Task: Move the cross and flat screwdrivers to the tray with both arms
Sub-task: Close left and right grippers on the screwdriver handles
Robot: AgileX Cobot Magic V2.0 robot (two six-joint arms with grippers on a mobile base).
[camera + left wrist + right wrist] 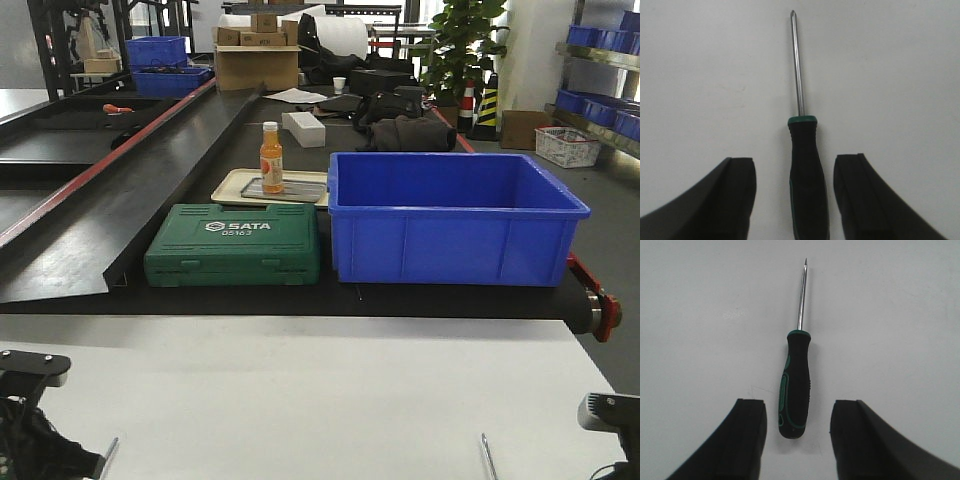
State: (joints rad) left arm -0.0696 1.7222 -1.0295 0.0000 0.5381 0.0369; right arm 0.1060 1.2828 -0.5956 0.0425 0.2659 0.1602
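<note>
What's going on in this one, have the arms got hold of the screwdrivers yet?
Not yet. The left gripper hangs over the cross screwdriver, its open fingers on either side of the handle without touching it. The right gripper is placed the same way over the flat screwdriver. Both tools lie flat on the white table, shafts pointing away from the grippers, and neither has been lifted.
</note>
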